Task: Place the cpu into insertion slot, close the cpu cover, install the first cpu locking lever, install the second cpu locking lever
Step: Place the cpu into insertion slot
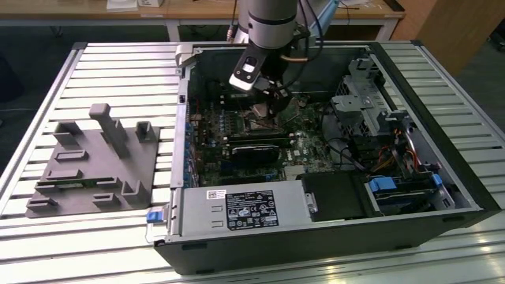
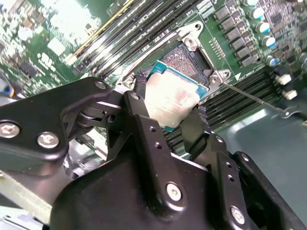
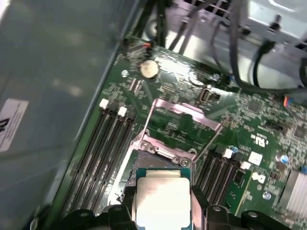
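Inside an open computer case lying on a slatted metal table, the arm's black gripper reaches down over the green board. Its jaws are partway closed, clamped on two opposite edges of the cpu, a pale silvery square with a thin green border. The second wrist view shows the black fingers pressing on either side.

The cpu hangs just above the insertion slot, overlapping part of it; whether they touch cannot be told. The slot's dark centre lies uncovered inside a silvery rim. In the first wrist view the cpu cover, a thin metal frame, is swung open beyond the slot.

Long black memory slots run close along both sides, leaving little room sideways. A thin metal lever rod sticks out beside the slot.

In the exterior view a black label with white print sits on the silver power supply. A grey moulded fixture rests on the table, well apart from the case.
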Tool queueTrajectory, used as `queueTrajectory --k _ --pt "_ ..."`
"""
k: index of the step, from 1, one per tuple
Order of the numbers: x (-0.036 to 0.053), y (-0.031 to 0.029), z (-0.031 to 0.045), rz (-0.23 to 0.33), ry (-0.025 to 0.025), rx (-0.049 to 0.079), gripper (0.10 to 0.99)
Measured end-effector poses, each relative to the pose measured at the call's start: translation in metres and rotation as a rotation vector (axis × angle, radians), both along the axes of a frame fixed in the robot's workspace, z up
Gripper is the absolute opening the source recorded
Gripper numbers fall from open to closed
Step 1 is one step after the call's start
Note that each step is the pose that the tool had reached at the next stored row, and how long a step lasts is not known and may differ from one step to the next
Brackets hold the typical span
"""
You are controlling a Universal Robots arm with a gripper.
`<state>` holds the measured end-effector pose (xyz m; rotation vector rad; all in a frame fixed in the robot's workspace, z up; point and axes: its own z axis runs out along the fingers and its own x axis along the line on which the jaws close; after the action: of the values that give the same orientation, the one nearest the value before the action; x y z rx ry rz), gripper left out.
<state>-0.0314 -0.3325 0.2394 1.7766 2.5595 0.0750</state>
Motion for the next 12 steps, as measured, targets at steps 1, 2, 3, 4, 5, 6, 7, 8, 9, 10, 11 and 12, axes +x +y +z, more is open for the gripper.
queueTrajectory --k 1,2,3,4,5,6,7,8,9,10,11,12 --pt "0.0000 0.0000 -0.0003 -0.018 0.0000 0.000 0.537" --pt "0.0000 0.0000 -0.0006 -0.036 0.0000 0.000 0.537" --pt "0.0000 0.0000 -0.0010 -0.054 0.0000 0.000 0.537" --pt "0.0000 0.0000 -0.0015 -0.072 0.0000 0.000 0.537" --pt "0.0000 0.0000 -0.0019 -0.091 0.0000 0.000 0.537" --pt "0.0000 0.0000 -0.0023 -0.109 0.0000 0.000 0.537" --pt "0.0000 0.0000 -0.0027 -0.127 0.0000 0.000 0.537" --pt "0.0000 0.0000 -0.0032 -0.145 0.0000 0.000 0.537" --pt "0.0000 0.0000 -0.0036 -0.163 0.0000 0.000 0.537" --pt "0.0000 0.0000 -0.0040 -0.181 0.0000 0.000 0.537" --pt "0.0000 0.0000 -0.0045 -0.199 0.0000 0.000 0.537" --pt "0.0000 0.0000 -0.0050 -0.217 0.0001 0.000 0.537"
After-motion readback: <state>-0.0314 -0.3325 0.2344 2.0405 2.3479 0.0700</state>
